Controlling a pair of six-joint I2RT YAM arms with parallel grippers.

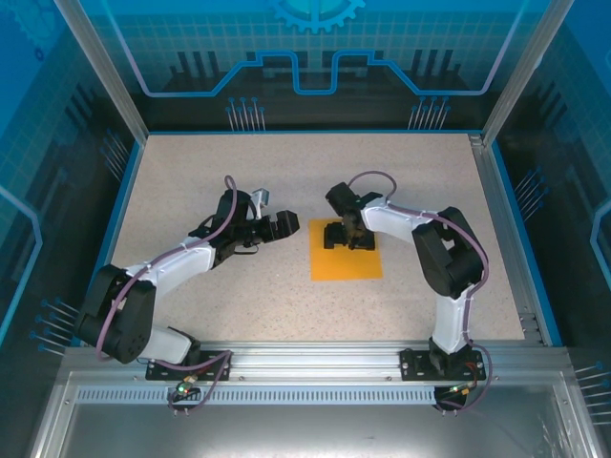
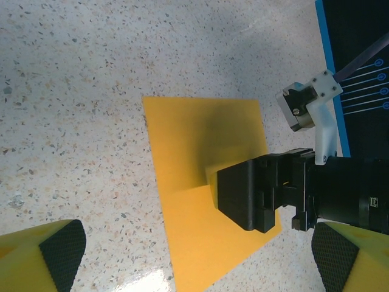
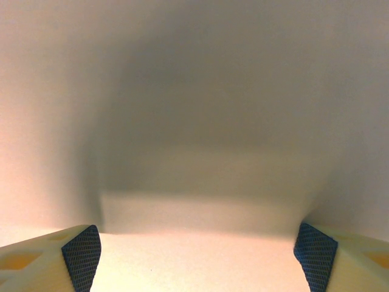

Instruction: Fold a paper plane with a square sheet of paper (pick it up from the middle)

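Jaws stand open on the left arm [image 1: 162, 272] and the right arm [image 1: 449, 253], gripping nothing. Two pairs: left jaws at 9 o'clock of the paper, apart from it; right jaws low over its 12 o'clock half, contact not discernible. One square sheet of paper [image 1: 346, 265], thin, smooth, orange-yellow, lies flat on the speckled, stone-like worktop [image 1: 239, 310]. Four dark cross-hatched pads [image 3: 82, 255] tip yellow wedge-shaped fingers.
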